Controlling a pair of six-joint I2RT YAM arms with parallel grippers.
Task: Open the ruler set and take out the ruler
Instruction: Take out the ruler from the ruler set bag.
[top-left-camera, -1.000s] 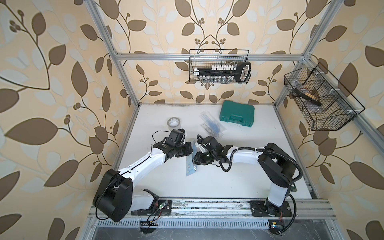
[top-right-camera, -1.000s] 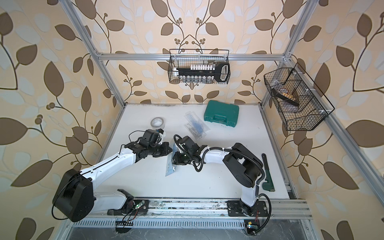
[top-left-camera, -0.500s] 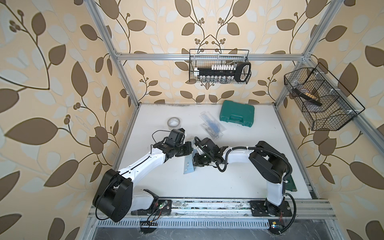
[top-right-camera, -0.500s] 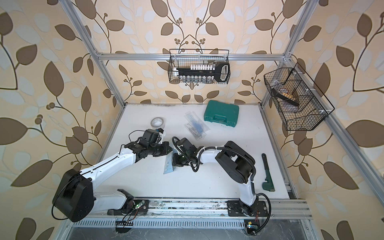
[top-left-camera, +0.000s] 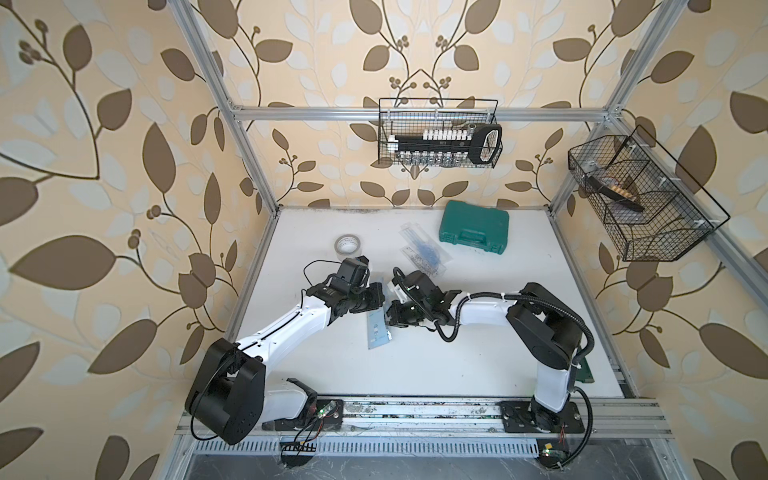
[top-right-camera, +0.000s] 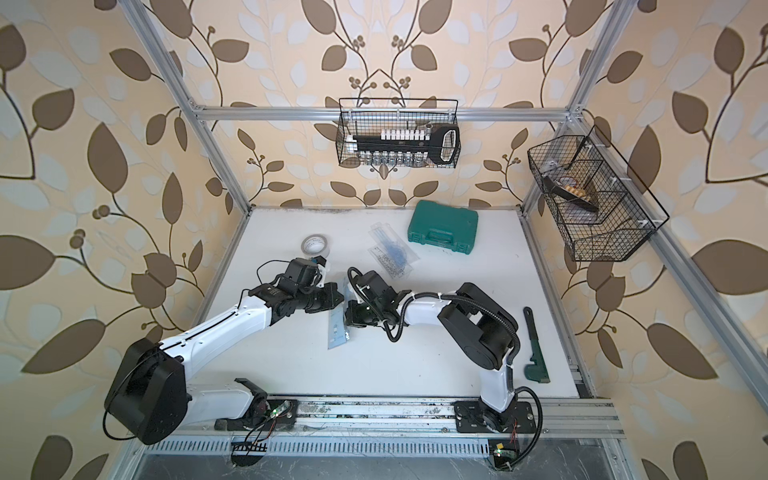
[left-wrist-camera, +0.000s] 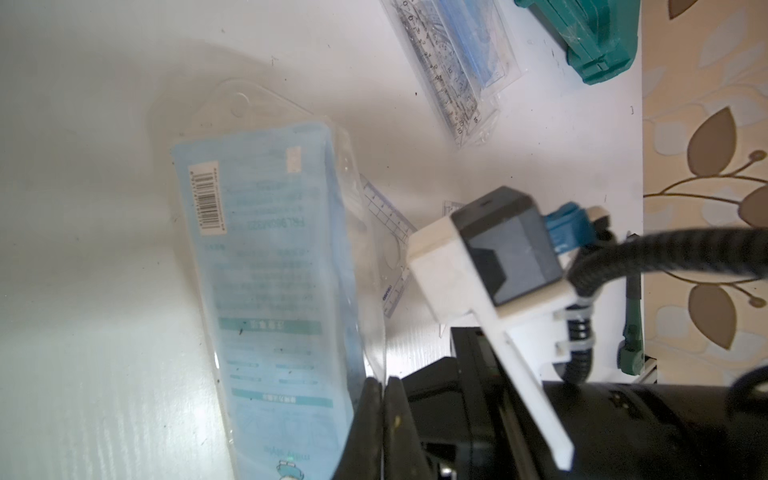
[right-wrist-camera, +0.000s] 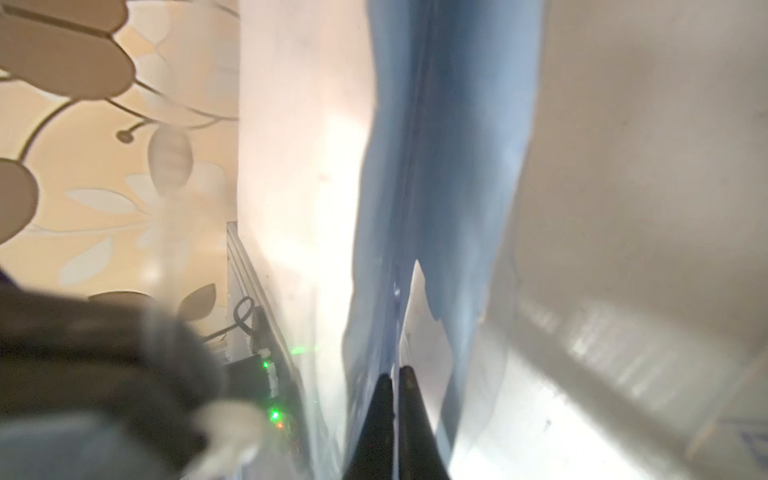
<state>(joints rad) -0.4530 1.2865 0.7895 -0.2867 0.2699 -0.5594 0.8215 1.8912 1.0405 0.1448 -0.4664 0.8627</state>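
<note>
Pinched flat in the left gripper (left-wrist-camera: 382, 384): the clear edge of the ruler set (left-wrist-camera: 270, 266), jaws pressed together with nothing but film between. Pinched shut likewise in the right gripper (right-wrist-camera: 397, 370): a fold of the same blue pouch (right-wrist-camera: 440, 166), running straight ahead of the jaws; front layer or back, impossible to tell through the blur.

Outward, reading a top view with twelve at the back wall. Pouch on the table (top-left-camera: 457, 357), just off centre toward eight, long axis twelve to six. Left gripper partway down its long right edge, right gripper at its two o'clock edge, the pair nearly touching. Past the clear side, toward the right gripper, scaled transparent pieces, probably set squares (left-wrist-camera: 390, 216), apparently already out on the table.

Judged step: parting the two layers at the mouth. Best done by holding firm on the left and drawing the right away slowly toward three, low over the table, peeling rather than yanking. Worth watching for film sliding out of either pinch; on any slip, stop and regrip deeper. Avoid lifting high and spilling the contents. Enough once wide enough for a clean pinch on the ruler's end.

Farther out, well apart from the work: a second ruler set (top-left-camera: 424, 249) at twelve, a green case (top-left-camera: 473, 230) at one, a tape roll (top-left-camera: 348, 245) at eleven, a wrench (top-right-camera: 534, 345) at four.
</note>
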